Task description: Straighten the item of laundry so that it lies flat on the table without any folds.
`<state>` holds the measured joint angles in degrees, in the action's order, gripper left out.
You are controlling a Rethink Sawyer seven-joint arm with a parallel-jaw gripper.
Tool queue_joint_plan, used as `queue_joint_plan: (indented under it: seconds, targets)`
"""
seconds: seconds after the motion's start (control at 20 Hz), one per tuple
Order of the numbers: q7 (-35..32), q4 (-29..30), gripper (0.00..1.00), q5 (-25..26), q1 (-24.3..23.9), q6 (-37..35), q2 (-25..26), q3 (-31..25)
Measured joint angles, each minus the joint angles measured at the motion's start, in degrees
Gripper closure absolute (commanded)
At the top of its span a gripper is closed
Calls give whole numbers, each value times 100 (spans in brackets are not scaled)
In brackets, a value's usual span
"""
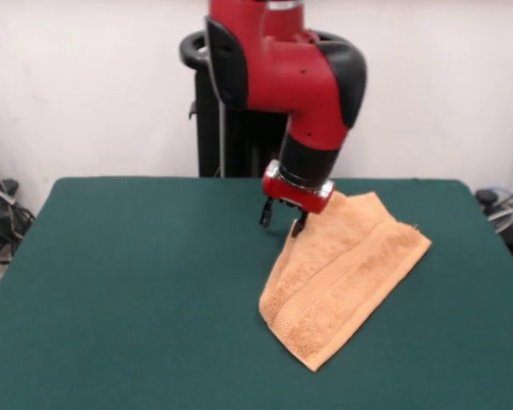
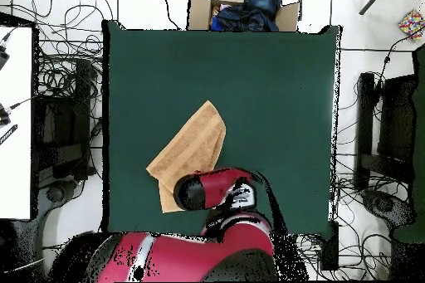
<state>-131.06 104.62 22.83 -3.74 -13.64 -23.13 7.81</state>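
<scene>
The item of laundry (image 1: 342, 278), a light orange towel, lies diagonally on the green table (image 1: 111, 282). It is folded over on itself along its length, with a long ridge running down it. My gripper (image 1: 281, 220) hangs low at the towel's far left edge, open, with nothing between its fingers; one fingertip (image 1: 297, 227) is right at the cloth's edge. From overhead, the towel (image 2: 189, 151) sits left of the middle of the table (image 2: 274, 97), and the red arm (image 2: 212, 190) covers its near end and hides the gripper.
A cardboard box (image 2: 245, 6) holding dark clothes stands beyond the table's far edge in the overhead view. Cables (image 2: 62, 89) run over the floor on both sides. Black stands (image 2: 378, 143) flank the table's right side.
</scene>
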Motion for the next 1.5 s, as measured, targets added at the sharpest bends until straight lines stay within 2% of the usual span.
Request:
queue_joint_plan:
  seconds: [0.35,0.5,0.95,1.35,1.5]
  targets:
    - [0,-512,0,292,982,-56,341,769]
    - [0,-749,0,363,1206,-52,527,1081]
    - [0,-1416,0,687,990,-52,997,1837]
    - [0,-1670,0,946,864,-52,1066,2058]
    - [0,-1701,0,971,668,-52,977,1980]
